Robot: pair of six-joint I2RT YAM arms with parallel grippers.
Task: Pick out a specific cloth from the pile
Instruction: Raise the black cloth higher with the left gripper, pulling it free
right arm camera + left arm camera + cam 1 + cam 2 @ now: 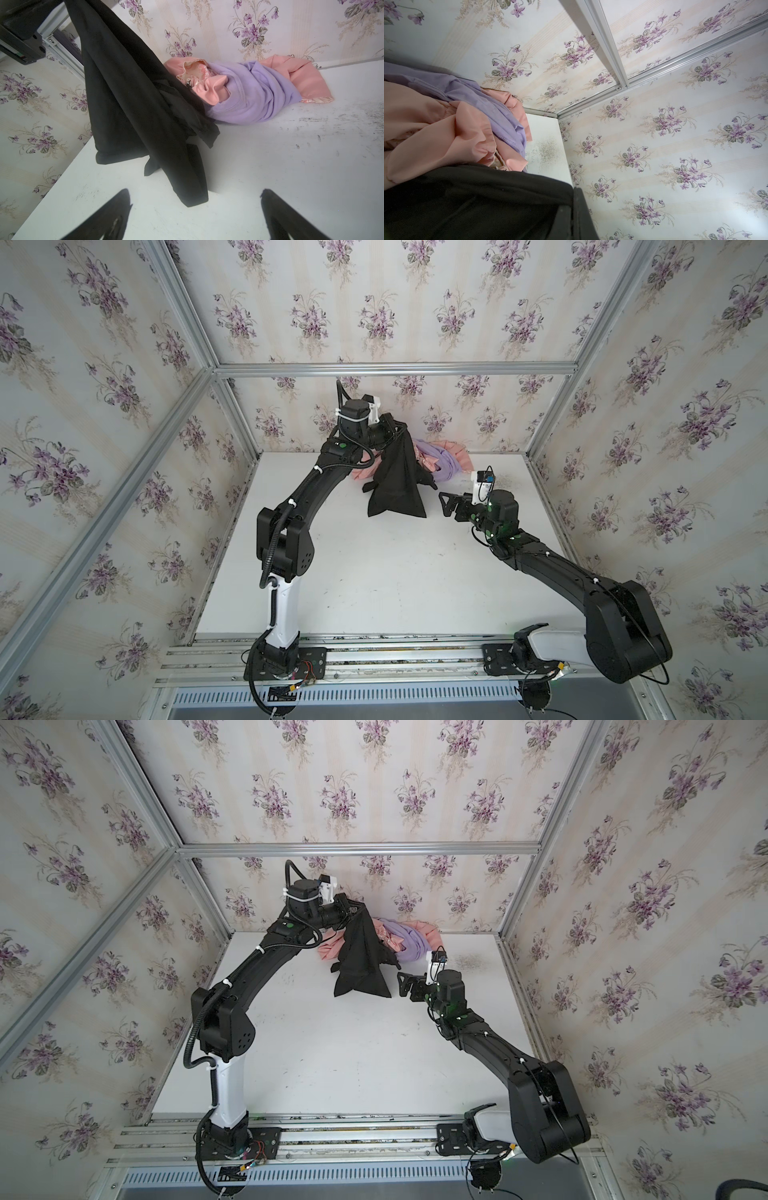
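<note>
Left gripper (pixel 400 429) pinches the cloth (pixel 397 485), lifted nearly clear of the pile (pixel 444 460), its hem on the worktop (pixel 374 572); right gripper (pixel 446 502) gapes empty.

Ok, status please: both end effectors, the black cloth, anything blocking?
Left end effector shut on black cloth, hanging to table. Right end effector open, empty, nearby. Cloth's far side touches pile.

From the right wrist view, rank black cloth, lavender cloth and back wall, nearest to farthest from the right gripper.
1. black cloth, just ahead of the right gripper.
2. lavender cloth, in the pile.
3. back wall, behind the pile.
</note>
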